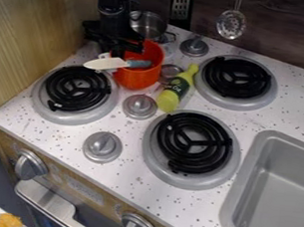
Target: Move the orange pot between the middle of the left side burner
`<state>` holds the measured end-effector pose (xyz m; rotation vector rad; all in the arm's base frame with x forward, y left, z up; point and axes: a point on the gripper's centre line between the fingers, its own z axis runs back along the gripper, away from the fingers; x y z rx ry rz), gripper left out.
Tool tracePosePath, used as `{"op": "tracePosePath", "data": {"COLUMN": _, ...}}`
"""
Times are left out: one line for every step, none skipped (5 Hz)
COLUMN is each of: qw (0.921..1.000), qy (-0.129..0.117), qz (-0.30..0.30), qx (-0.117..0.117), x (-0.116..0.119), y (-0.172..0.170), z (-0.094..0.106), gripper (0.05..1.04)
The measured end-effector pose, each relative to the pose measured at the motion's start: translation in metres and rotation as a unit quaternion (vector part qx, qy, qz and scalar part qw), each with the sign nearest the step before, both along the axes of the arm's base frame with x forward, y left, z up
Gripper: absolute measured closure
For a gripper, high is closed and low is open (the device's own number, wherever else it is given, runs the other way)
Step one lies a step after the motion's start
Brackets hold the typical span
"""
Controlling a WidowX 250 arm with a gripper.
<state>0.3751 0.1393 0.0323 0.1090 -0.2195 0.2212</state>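
Observation:
The black gripper (pixel 118 46) hangs down at the upper left, at the back-left rim of the orange pot (pixel 136 77). The pot stands upright on the counter, behind and to the right of the left side burner (pixel 78 89), whose black coil is bare. Across the pot's left front lies a utensil with a white blade (pixel 106 63) and a blue-grey handle (pixel 139 63). How the gripper meets the rim is partly hidden, and I cannot tell whether it holds it.
A green bottle (pixel 177 91) lies right of the pot, by a small metal cup (pixel 170 73). Behind stands a metal pot (pixel 147 25). Knobs (pixel 140 106) sit between the burners. Two more burners (pixel 193 144) and a sink (pixel 281 197) are at the right; a wooden wall (pixel 35 30) bounds the left.

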Motion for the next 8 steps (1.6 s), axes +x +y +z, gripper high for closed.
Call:
{"op": "tracePosePath", "data": {"qw": 1.0, "qy": 0.002, "qz": 0.007, "qx": -0.004, "x": -0.002, "y": -0.001, "z": -0.002, "gripper": 0.985}}
{"op": "tracePosePath", "data": {"qw": 0.9999, "qy": -0.001, "qz": 0.006, "qx": -0.011, "x": -0.006, "y": -0.005, "z": -0.01, "gripper": 0.817}}
{"op": "tracePosePath", "data": {"qw": 0.9998, "qy": -0.006, "qz": 0.001, "qx": -0.018, "x": -0.008, "y": -0.007, "z": -0.015, "gripper": 0.511}}
{"op": "tracePosePath", "data": {"qw": 0.9999, "qy": 0.0, "qz": 0.0, "qx": -0.016, "x": -0.01, "y": -0.006, "z": -0.014, "gripper": 0.224}}
{"op": "tracePosePath", "data": {"qw": 0.9999, "qy": 0.001, "qz": 0.005, "qx": 0.012, "x": -0.015, "y": 0.001, "z": 0.008, "gripper": 0.078}}
{"op": "tracePosePath", "data": {"qw": 0.9989, "qy": 0.019, "qz": 0.002, "qx": 0.043, "x": -0.022, "y": -0.002, "z": 0.029, "gripper": 0.081}}
{"op": "tracePosePath", "data": {"qw": 0.9979, "qy": 0.046, "qz": -0.003, "qx": 0.046, "x": -0.032, "y": -0.012, "z": 0.046, "gripper": 0.083}}
{"op": "tracePosePath", "data": {"qw": 0.9977, "qy": 0.062, "qz": -0.021, "qx": 0.019, "x": -0.038, "y": -0.029, "z": 0.05, "gripper": 0.083}}
